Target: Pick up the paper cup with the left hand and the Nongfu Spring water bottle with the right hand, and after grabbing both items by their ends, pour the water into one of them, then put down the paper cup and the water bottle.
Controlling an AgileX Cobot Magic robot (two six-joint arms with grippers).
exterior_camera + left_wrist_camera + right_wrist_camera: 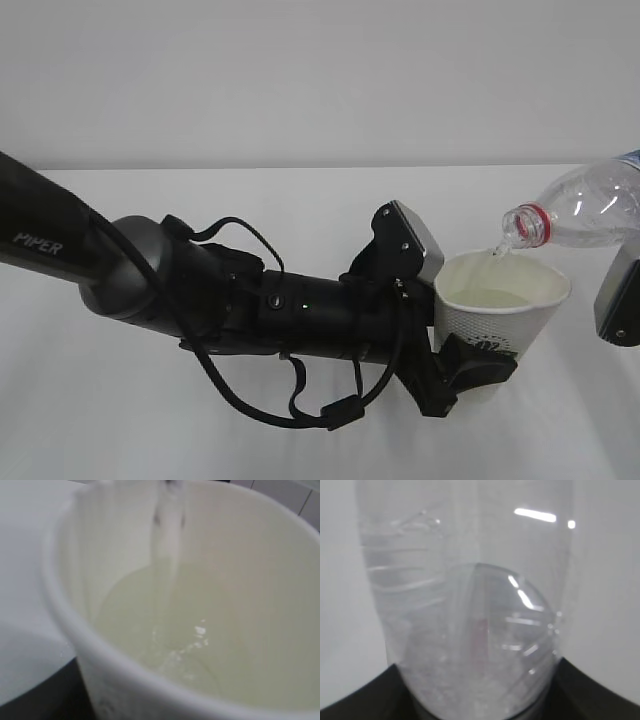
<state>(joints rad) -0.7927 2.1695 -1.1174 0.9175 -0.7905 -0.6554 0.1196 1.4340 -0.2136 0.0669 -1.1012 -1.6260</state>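
white tabletop and a pale wall fill the background. nearest, the left hand has its jaws clamped on the lower wall of the paper cup, which sits upright between them. water streams into the cup from the tilted nongfu spring water bottle, its base seated between the jaws of the right hand, which grasp it.
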